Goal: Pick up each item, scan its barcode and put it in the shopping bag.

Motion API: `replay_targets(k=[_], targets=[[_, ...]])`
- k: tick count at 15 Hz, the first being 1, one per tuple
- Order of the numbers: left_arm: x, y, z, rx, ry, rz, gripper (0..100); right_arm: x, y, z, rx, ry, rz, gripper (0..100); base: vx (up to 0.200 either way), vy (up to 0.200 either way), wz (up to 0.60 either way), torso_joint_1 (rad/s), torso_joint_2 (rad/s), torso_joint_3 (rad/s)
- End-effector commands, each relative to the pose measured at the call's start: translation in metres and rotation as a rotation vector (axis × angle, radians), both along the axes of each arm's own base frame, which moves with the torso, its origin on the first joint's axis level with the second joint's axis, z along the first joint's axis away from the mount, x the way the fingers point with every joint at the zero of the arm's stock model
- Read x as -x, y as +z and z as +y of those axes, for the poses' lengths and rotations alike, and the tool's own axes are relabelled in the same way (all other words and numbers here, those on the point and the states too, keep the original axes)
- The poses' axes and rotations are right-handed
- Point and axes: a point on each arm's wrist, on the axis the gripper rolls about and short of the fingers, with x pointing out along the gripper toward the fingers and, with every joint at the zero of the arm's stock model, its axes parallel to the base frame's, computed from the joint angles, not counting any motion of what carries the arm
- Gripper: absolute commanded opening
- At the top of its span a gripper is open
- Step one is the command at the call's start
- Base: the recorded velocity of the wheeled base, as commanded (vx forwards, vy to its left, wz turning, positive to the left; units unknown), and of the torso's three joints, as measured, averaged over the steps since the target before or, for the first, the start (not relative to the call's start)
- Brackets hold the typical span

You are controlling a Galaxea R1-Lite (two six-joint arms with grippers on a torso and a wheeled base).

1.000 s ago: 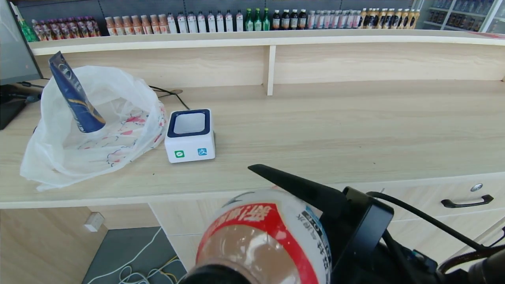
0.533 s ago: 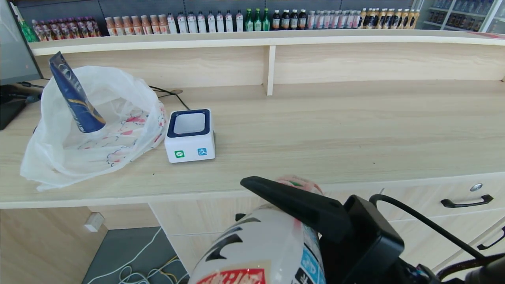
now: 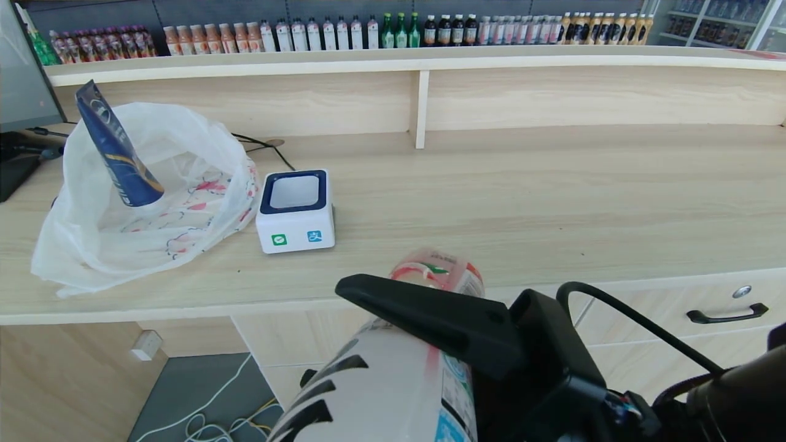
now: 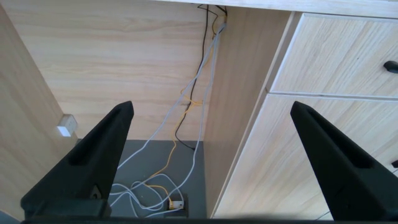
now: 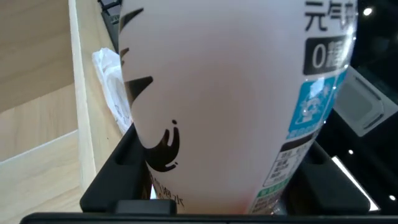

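Right gripper [image 3: 331, 334]: I find it clamped across the bottle [image 3: 393, 374], one black finger lying over the top of the white label and the other under the lower side. In the right wrist view the bottle [image 5: 217, 93] sits between both fingers, pressed against each.

Left gripper [image 4: 211, 106]: spread wide, nothing between the fingers. It hangs low, below counter level, facing the cabinet front and the loose cables [image 4: 155, 193] on the floor.

Bottle: carried tilted, off the counter [image 3: 491, 202], at its near edge. Its far end shows above that edge, to the right of the scanner [image 3: 296, 212] and nearer than it, well apart from it.

Scanner: a white box with a dark-framed window on top, standing on the counter left of centre, its cable running to the far side.

Bag [image 3: 92, 245]: thin white plastic, open, on the counter just left of the scanner and touching or nearly touching it. A blue pouch [image 3: 116, 147] stands slanted inside, its top above the rim.

Surroundings: drawers with a black handle [image 3: 727, 316] at near right; a row of drink bottles [image 3: 368, 31] along the far shelf.
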Motion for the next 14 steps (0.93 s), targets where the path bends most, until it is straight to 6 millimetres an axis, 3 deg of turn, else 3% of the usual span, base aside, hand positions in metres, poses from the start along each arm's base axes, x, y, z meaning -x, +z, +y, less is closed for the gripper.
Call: replay_targets(k=[1, 14], targets=[[0.0000, 0.0000, 0.0000, 0.000, 0.001, 0.000, 100, -0.0047, -0.0003, 0.0073, 0.004, 0.002, -0.034, 0, 0.000, 0.000, 0.00, 0.000, 0.00, 0.000], [0.0000, 0.0000, 0.0000, 0.000, 0.001, 0.000, 100, -0.0035, 0.0048, 0.0081, 0.028, -0.048, -0.263, 0, 0.000, 0.000, 0.00, 0.000, 0.00, 0.000]])
